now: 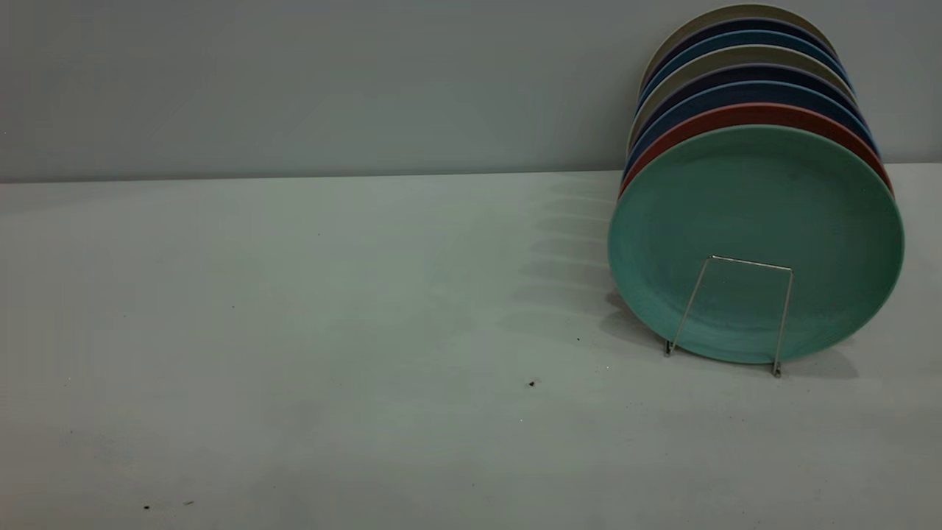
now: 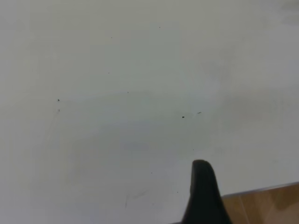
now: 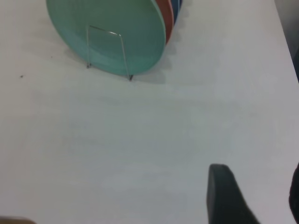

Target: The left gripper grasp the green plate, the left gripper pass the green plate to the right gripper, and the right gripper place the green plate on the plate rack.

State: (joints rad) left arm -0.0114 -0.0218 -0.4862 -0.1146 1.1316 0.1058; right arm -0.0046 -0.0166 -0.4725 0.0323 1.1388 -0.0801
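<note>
The green plate (image 1: pixel 758 213) stands upright at the front of the plate rack (image 1: pixel 751 263), leaning behind the rack's front wire loop at the right of the table. It also shows in the right wrist view (image 3: pixel 135 28), behind the rack's loop (image 3: pixel 105 30). The right gripper (image 3: pixel 256 186) is open and empty, over bare table well away from the rack. The left gripper (image 2: pixel 252 196) shows one black finger (image 2: pixel 202 191) with a wide gap beside it; it is open and empty over bare table near the table's edge. Neither gripper shows in the exterior view.
Behind the green plate stand a salmon-pink plate (image 1: pixel 751 114) and several dark blue and beige plates (image 1: pixel 743 55) in the same rack. A grey wall (image 1: pixel 294 81) rises behind the table. A wooden floor (image 2: pixel 266 205) shows past the table edge in the left wrist view.
</note>
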